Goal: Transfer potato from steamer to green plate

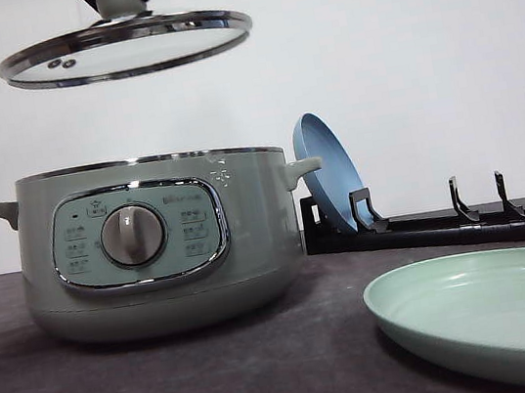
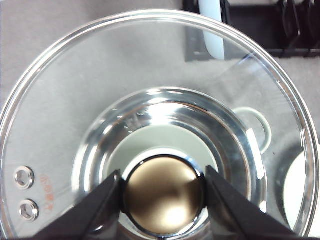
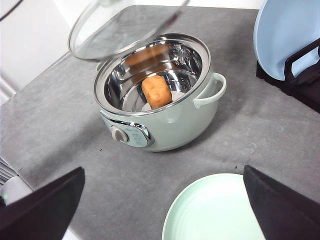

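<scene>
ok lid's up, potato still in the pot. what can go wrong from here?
1. The left gripper holds the lid by its knob alone, directly over the steamer; a slip would drop the glass onto the rim.
2. The lid hangs across the opening, so the right gripper, open, may clip it reaching in.
3. The potato sits deep in the shiny bowl; a rounded shape could roll out of the grasp before reaching the green plate.

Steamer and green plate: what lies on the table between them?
Nothing: the right wrist view shows bare grey table between the steamer and the green plate.
</scene>
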